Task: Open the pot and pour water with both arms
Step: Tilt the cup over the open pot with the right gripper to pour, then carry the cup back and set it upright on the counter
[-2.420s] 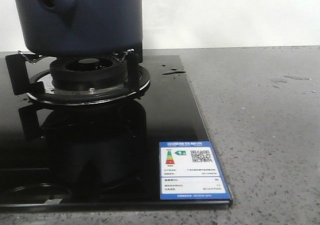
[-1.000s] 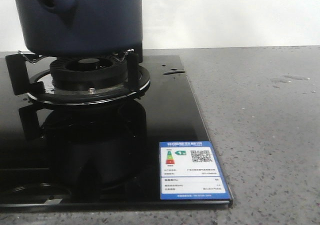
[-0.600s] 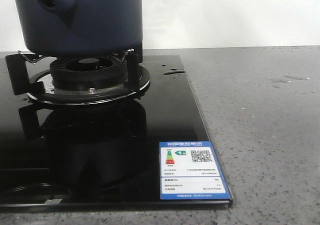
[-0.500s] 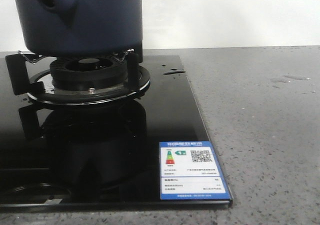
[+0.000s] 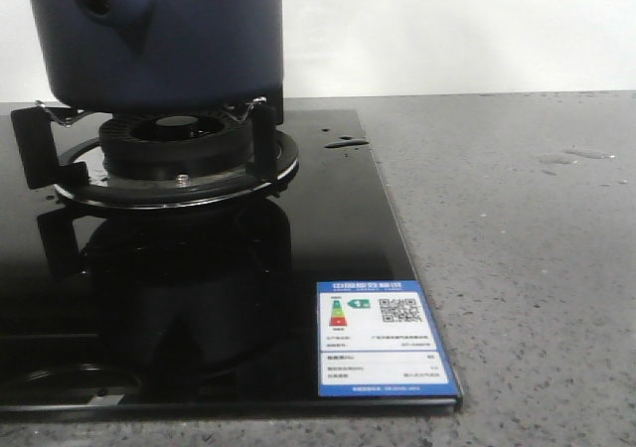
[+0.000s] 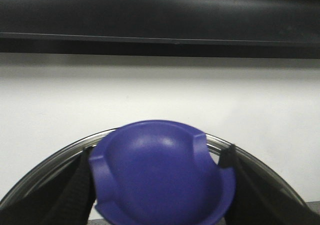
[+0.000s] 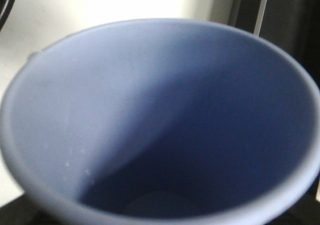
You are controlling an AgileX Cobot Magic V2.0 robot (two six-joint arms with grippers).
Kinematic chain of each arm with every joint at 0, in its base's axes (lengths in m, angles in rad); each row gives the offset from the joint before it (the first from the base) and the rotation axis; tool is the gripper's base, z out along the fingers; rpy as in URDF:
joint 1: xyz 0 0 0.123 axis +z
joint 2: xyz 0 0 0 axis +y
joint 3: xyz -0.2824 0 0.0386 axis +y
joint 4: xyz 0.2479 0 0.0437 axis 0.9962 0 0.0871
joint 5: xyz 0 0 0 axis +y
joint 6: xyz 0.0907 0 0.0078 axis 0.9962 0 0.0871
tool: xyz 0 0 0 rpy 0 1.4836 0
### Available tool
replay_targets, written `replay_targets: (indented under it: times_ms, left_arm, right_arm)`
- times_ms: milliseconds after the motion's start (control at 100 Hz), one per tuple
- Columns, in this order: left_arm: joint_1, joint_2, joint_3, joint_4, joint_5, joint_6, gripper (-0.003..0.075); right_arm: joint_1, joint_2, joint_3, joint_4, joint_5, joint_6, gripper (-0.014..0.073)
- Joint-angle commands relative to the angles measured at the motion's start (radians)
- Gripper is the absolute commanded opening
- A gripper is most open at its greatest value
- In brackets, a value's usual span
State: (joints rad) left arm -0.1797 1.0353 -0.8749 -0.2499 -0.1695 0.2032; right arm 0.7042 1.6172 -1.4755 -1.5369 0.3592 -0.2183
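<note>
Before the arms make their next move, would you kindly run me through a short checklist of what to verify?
1. Pot seated on the burner grate: ok, level on the prongs.
2. Lid knob between the left gripper's fingers: ok, a finger on each side; firm grip cannot tell.
3. Lid off the pot: cannot tell, the pot's top is out of the front view.
4. Cup under the right wrist camera: ok, mouth facing the camera; grip cannot tell.
5. Water in cup: cannot tell, blurred.
6. Counter dry: not ok, droplets near the stove.
</note>
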Motion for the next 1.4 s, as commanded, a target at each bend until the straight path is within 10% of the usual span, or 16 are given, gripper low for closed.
replay_targets:
  times_ms: [0, 560, 890, 1390]
  left_arm:
    - [0.004, -0.025, -0.035, 0.005, -0.104, -0.005, 0.0340]
    - [0.004, -0.025, -0.035, 0.005, -0.104, -0.005, 0.0340]
    - [0.004, -0.025, -0.035, 0.005, -0.104, -0.005, 0.0340]
    - [0.004, -0.025, -0.035, 0.005, -0.104, -0.005, 0.0340]
  right_arm:
    - [0.004, -0.047, -0.039, -0.038, 0.001, -0.001, 0.0345]
    - [0.004, -0.047, -0.039, -0.038, 0.007, 0.030, 0.0345]
    - [-0.002, -0.065, -0.039, 0.020, 0.151, 0.572, 0.0345]
    - [-0.214, -0.292, 0.210, 0.128, -0.067, 1.144, 0.0345]
